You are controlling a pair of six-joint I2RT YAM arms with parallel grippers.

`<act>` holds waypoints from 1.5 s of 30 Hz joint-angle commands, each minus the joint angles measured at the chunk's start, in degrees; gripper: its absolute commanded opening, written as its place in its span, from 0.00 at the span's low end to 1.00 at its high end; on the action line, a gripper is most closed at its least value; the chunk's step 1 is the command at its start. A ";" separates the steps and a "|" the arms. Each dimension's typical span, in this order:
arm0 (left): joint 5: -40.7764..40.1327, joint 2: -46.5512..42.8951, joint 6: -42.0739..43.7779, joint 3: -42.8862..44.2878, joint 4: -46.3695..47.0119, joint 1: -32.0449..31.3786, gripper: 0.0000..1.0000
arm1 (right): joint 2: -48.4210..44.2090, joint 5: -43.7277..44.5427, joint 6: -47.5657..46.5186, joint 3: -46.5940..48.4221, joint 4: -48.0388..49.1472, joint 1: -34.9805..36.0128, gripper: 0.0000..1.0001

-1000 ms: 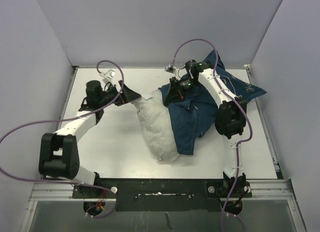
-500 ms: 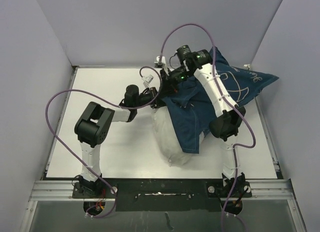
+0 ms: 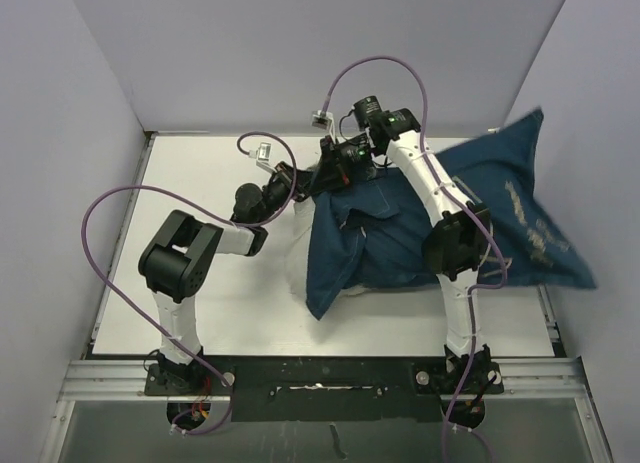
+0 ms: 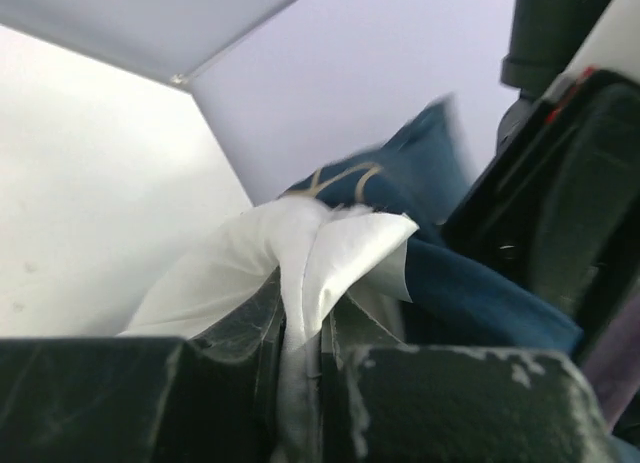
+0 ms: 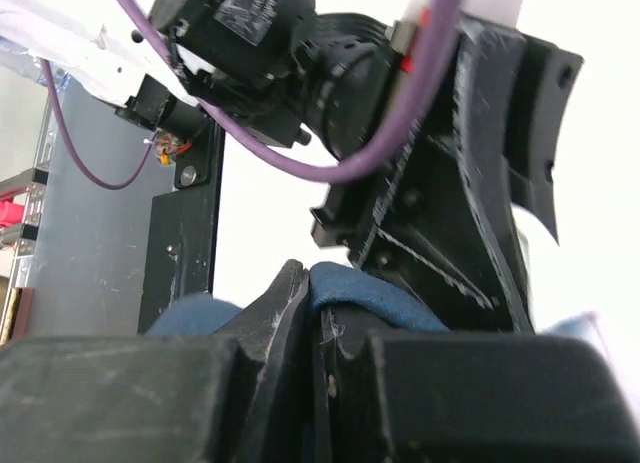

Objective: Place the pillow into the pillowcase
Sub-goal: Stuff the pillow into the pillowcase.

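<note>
The navy pillowcase [image 3: 400,233] with cream drawings lies at the table's middle right, its far end billowing blurred toward the right wall. It covers most of the white pillow [image 3: 296,251], of which only a strip shows at the left edge. My left gripper [image 3: 300,183] is shut on a puckered corner of the pillow [image 4: 300,253], pinched between its fingers [image 4: 300,328]. My right gripper [image 3: 335,173] sits right beside it, shut on a fold of the pillowcase [image 5: 375,288] at its jaws [image 5: 318,308]. Blue pillowcase cloth [image 4: 480,298] lies just behind the pillow corner.
Grey walls enclose the white table [image 3: 190,183] on three sides. The two arms meet at the back centre, cables looping above them. The left arm's black wrist [image 5: 430,183] fills the right wrist view close ahead. A black rail [image 3: 320,373] runs along the near edge.
My left arm swung in from the left to the pillow's back corner and shut on it. The pillowcase slid further left over the pillow, and its far end flew out to the right.
</note>
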 commanded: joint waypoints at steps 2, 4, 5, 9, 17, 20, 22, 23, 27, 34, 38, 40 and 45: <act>-5.28 -4.76 -6.48 4.42 13.33 -0.75 0.00 | -4.86 3.93 1.34 -1.19 3.00 -0.76 0.00; -5.88 -4.46 -8.28 3.14 13.27 -0.85 0.00 | -3.73 7.55 0.57 -0.86 2.30 -1.26 0.00; -6.42 -4.66 -9.16 2.12 12.43 -1.06 0.00 | -3.03 8.67 0.18 -0.39 1.87 -1.22 0.00; -9.71 -9.16 -9.24 -4.58 5.77 -3.06 0.00 | 0.01 11.51 0.34 6.12 2.35 0.25 0.00; -30.06 -31.39 -4.04 -18.76 -18.74 -6.92 0.00 | 3.79 14.72 9.78 20.73 13.99 6.27 0.00; -35.99 -35.86 -3.12 -17.78 -28.04 -9.33 0.00 | 4.86 13.78 11.36 18.18 14.69 9.62 0.00; -36.94 -36.67 -4.50 -17.07 -35.01 -9.61 0.00 | 5.63 12.88 11.44 13.83 13.86 10.11 0.02; -37.13 -36.59 -5.87 -16.94 -37.92 -9.58 0.00 | 6.00 12.06 10.40 11.41 12.55 9.90 0.04; -34.45 -31.87 -7.59 -15.63 -43.17 -7.99 0.09 | 3.29 6.92 1.54 5.80 6.68 7.72 0.29; -21.51 -27.07 -3.06 -14.26 -45.03 -1.10 0.74 | -9.43 3.98 -19.65 4.46 -4.53 1.50 0.99; -21.45 -36.89 5.84 -14.03 -58.68 2.54 0.98 | -19.89 8.69 -24.18 -4.87 -3.79 -1.91 0.98; -20.45 -42.19 9.61 -14.64 -64.89 4.81 0.98 | -24.12 10.26 -25.52 -9.68 -2.54 -3.85 0.98; -10.62 -53.66 14.26 -16.42 -73.68 8.83 0.98 | -31.11 12.31 -25.14 -22.90 0.42 -9.65 0.98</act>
